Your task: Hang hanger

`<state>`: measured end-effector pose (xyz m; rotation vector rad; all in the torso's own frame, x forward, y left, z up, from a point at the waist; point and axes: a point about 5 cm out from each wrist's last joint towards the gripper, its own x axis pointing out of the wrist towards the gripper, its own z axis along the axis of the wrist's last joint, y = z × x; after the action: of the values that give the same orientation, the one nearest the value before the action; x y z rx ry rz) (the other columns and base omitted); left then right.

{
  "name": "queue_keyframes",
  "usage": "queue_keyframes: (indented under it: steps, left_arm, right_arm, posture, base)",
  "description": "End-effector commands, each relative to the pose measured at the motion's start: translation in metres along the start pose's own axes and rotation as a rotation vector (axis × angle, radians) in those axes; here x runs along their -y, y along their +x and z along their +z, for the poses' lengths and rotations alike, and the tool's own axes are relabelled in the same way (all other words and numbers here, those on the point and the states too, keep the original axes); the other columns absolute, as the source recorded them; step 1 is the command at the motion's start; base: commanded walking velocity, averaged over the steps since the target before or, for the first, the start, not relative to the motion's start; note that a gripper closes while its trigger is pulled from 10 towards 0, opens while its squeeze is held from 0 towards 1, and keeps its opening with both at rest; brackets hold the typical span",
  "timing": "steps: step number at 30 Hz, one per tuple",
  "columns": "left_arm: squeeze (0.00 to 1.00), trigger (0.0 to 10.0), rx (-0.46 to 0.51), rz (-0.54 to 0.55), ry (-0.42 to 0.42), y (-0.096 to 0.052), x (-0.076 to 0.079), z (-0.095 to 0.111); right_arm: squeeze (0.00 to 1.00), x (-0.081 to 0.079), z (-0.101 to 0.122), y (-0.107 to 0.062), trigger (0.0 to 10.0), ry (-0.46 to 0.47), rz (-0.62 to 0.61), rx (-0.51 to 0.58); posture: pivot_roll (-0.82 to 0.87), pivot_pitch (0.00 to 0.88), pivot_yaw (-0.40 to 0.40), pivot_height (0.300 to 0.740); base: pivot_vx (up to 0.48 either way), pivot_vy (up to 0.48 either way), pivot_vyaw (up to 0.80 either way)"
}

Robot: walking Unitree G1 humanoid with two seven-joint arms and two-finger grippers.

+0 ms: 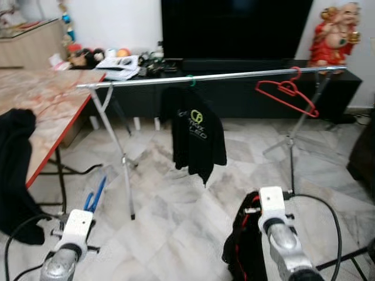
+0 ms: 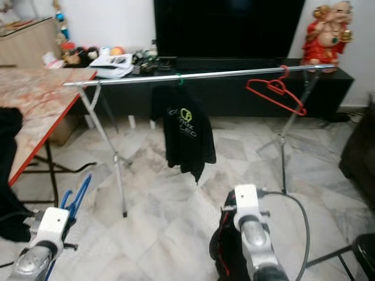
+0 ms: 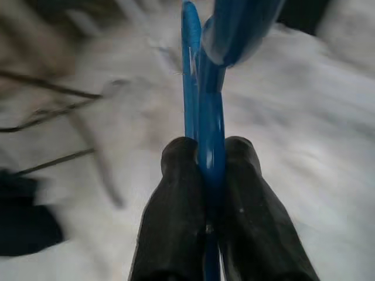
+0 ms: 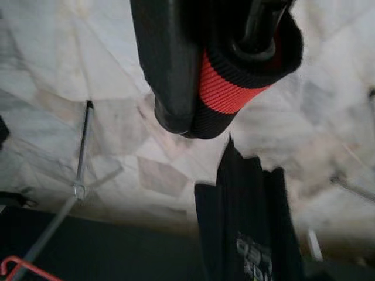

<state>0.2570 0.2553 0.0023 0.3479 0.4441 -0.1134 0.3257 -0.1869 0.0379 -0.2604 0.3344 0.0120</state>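
A silver clothes rail [image 1: 211, 77] on folding legs crosses the upper half of the head views, running from 9 o'clock to 3 o'clock in front of a long dark TV console [image 1: 246, 88]. A black T-shirt [image 1: 196, 137] with a yellow-green logo hangs from a green hook near the rail's middle, and an empty red hanger [image 1: 287, 92] dangles tilted toward the rail's 3 o'clock end. The left tool [image 3: 205, 175] sits low at 7 o'clock in the left eye view, its two black fingers [image 3: 176, 205] pressed narrow on a blue hanger [image 3: 202, 105], which rises out of the grip above the marble floor [image 1: 176, 211]; the blue hanger's loop pokes up just beside the left arm. The right tool [image 4: 211, 88] is low at 5 o'clock, clamped on a black garment with red stripes [image 4: 228, 91], which bunches below the right wrist in the head views. At 9 o'clock a marble-patterned tabletop [image 1: 41, 99] with a red edge carries a dark cloth [image 1: 17, 170] draped over its near corner. A red and gold figurine [image 1: 335, 34] stands on the console at 2 o'clock.
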Motion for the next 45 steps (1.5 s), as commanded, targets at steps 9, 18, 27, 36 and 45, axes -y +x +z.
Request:
queue_keyframes:
  steps: [9, 18, 27, 36, 45]
  left_arm:
    - [0.00, 10.0, 0.020, -0.544, 0.275, -0.001, 0.031, 0.049]
    - [0.00, 10.0, 0.032, -0.942, 0.309, -0.032, 0.080, 0.083]
    - [0.00, 10.0, 0.066, -0.988, 0.273, -0.040, 0.100, 0.096]
    - [0.00, 10.0, -0.016, -0.879, 0.350, -0.034, 0.089, 0.088]
    - [0.00, 10.0, 0.017, -0.794, 0.339, -0.027, 0.086, 0.091]
  right_arm:
    - [0.00, -0.034, 0.040, 0.013, 10.0, -0.148, 0.148, 0.033]
    - [0.00, -0.066, 0.045, 0.014, 10.0, -0.208, 0.240, -0.026]
    - [0.00, -0.082, 0.049, 0.012, 10.0, -0.204, 0.270, -0.029]
    - [0.00, -0.075, 0.044, 0.012, 10.0, -0.200, 0.250, -0.035]
    - [0.00, -0.078, 0.046, 0.011, 10.0, -0.201, 0.260, -0.024]
  posture:
    - [0.06, 0.000, 0.000, 0.740]
    - [0.08, 0.000, -0.031, 0.740]
    - [0.08, 0.000, -0.038, 0.740]
    - [0.07, 0.000, -0.029, 0.740]
    - [0.07, 0.000, -0.025, 0.740]
  base:
    - [0.000, 0.000, 0.00]
    - [0.000, 0.000, 0.00]
    - [0.000, 0.000, 0.00]
    - [0.000, 0.000, 0.00]
    - [0.000, 0.000, 0.00]
